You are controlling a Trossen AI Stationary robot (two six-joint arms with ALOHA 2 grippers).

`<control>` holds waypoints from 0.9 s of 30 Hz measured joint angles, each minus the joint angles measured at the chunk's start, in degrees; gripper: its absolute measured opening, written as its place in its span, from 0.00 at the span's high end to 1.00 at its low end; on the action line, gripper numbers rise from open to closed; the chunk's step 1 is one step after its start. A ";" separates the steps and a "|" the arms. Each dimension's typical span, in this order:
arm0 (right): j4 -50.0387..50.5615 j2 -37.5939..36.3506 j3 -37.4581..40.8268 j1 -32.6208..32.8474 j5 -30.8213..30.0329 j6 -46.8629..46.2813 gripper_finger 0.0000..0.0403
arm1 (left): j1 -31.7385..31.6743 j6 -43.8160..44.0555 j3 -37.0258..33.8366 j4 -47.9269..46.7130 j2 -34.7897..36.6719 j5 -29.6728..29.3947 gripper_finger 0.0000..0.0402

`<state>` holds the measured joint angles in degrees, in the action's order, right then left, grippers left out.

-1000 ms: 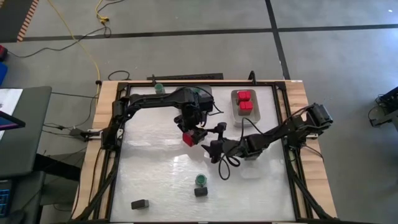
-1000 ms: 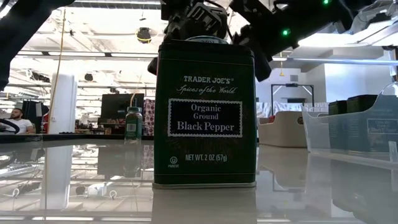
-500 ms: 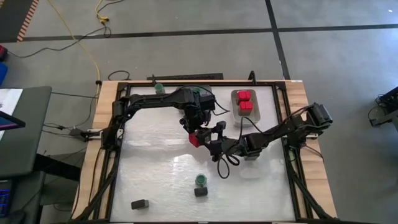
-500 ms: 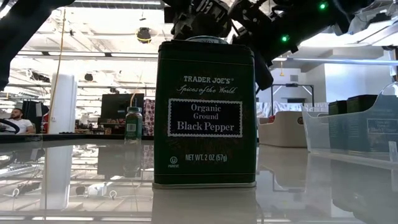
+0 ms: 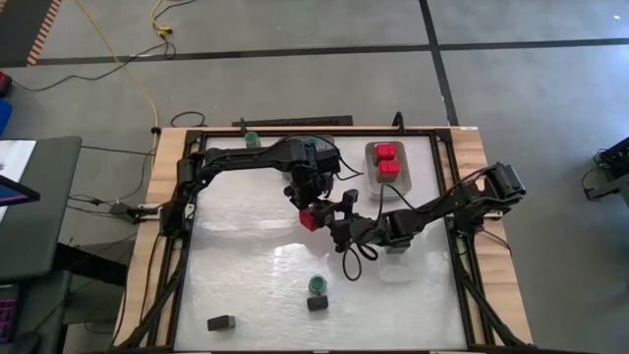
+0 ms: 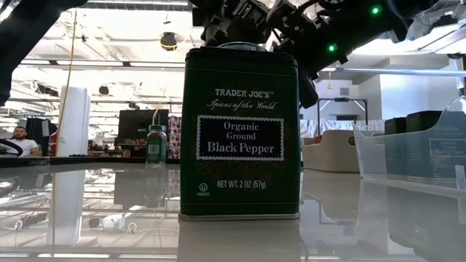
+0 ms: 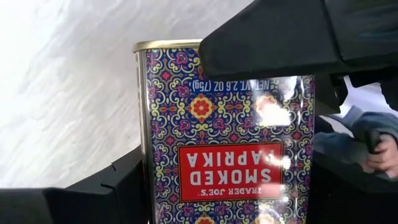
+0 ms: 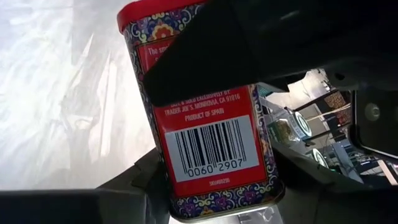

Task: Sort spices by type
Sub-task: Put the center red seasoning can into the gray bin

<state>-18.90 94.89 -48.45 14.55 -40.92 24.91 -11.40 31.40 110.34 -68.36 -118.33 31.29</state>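
Above the table's middle, the left gripper (image 5: 311, 212) is clamping a red-topped paprika tin (image 5: 310, 217), lifted off the surface, while the right gripper (image 5: 338, 222) is closing around the same tin from the opposite side. Just beyond, two red tins (image 5: 386, 159) are sitting in a grey tray (image 5: 371, 177). Open tabletop (image 5: 246, 265) is stretching toward a green-lidded jar (image 5: 317, 285) and two dark blocks (image 5: 221, 322) near the front edge.

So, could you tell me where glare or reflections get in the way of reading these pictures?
Left wrist view: a bright glare patch washes over the smoked paprika tin, blurring part of its label. Low view: the glossy table mirrors the room, and bright ceiling lights backlight the black pepper tin, though its label stays legible. High view: soft sheen on the white tabletop.
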 joint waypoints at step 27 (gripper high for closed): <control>10.98 0.07 -0.07 -0.18 -2.44 -8.79 0.42 | 0.22 -22.12 0.07 -1.97 10.48 -16.06 0.08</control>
<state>-7.92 94.96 -48.51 14.36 -43.36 16.11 -11.18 9.28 110.42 -70.34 -107.85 15.23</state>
